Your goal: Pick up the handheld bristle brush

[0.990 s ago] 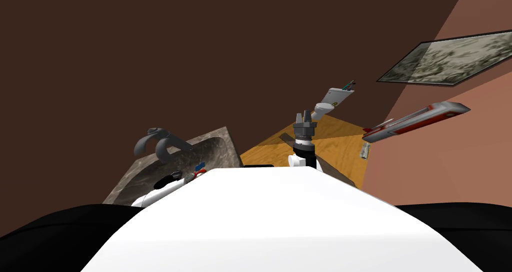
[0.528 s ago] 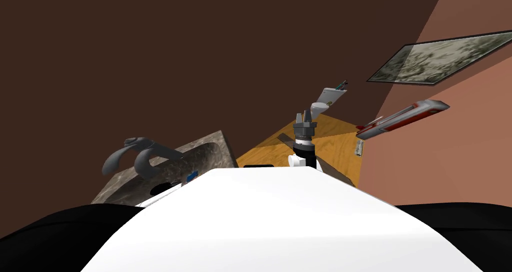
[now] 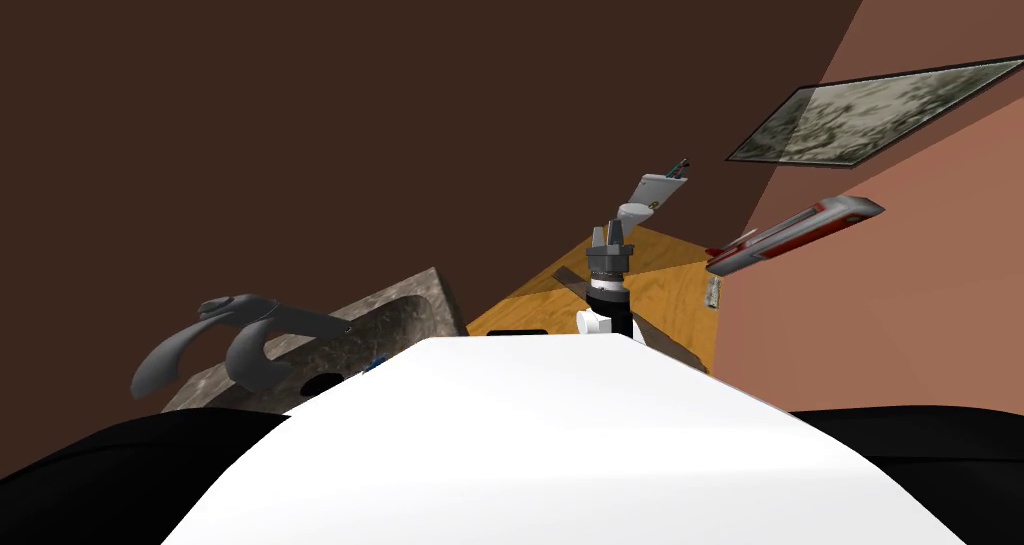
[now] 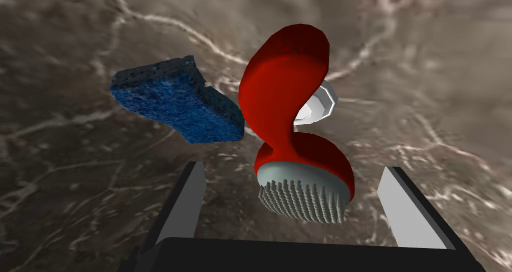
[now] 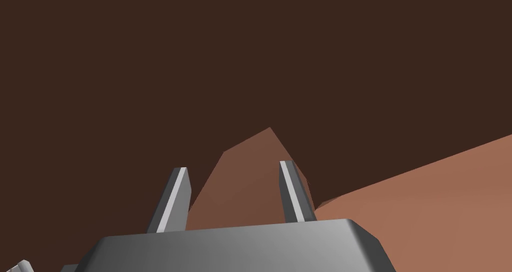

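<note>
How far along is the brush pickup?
Approach looks done: the left gripper is over the sink, open and straddling the red brush at its bristle head, clear of it. Nothing is gripped. Left to do: close on the brush and lift. A blue sponge lies beside it. The right gripper is open, idle above the wooden counter.

Red bristle brush [image 4: 280,119] between spread jaws, blue sponge [image 4: 175,102] beside
</note>
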